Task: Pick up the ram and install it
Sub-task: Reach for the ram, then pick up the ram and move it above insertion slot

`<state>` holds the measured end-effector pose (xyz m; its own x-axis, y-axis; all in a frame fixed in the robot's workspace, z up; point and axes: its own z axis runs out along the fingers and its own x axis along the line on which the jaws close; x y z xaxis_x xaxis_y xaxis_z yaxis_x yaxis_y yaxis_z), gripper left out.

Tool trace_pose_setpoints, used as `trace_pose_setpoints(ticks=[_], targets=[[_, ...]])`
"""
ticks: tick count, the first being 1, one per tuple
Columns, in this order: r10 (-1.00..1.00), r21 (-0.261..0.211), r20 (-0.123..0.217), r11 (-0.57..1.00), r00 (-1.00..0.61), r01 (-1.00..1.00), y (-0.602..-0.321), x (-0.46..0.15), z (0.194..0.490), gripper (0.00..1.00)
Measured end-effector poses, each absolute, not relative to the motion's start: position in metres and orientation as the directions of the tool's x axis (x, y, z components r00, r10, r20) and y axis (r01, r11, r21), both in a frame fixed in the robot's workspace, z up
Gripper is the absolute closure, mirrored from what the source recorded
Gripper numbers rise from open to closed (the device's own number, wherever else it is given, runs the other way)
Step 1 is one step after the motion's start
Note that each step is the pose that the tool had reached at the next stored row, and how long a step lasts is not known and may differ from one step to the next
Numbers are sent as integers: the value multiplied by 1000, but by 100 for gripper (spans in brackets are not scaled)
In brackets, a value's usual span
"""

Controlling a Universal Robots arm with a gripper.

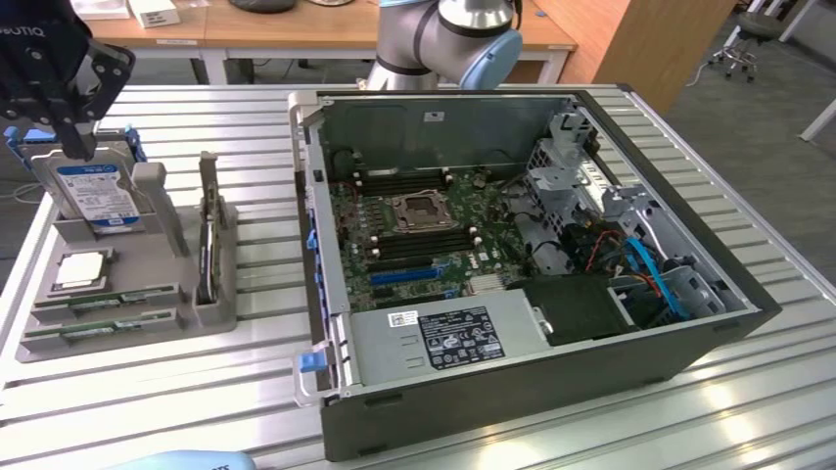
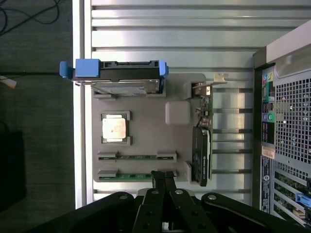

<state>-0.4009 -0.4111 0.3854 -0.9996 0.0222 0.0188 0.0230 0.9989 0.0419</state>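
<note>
The table (image 1: 770,392) is ribbed, bright brushed metal, the tray (image 1: 163,259) on it matt grey plastic, the ram (image 2: 137,157) dull green circuit board, the hard drive (image 1: 94,191) glossy-labelled metal, and the computer case (image 1: 523,387) matt dark-grey metal.

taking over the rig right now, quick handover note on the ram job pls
Gripper: shut, empty, hanging above the grey plastic parts tray.
Ram: two long thin green circuit-board ram sticks lie in the tray's slots, near the square silver processor chip.
Open black computer case: to the exterior view's right of the tray.
Done: nothing, no stick lifted.
Left: pick-up and install.
</note>
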Motion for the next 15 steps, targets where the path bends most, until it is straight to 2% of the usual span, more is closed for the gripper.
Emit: trace_pose_setpoints(ticks=[15], targets=[[20, 42, 19, 999, -1000, 21, -413, -401, 385, 90]])
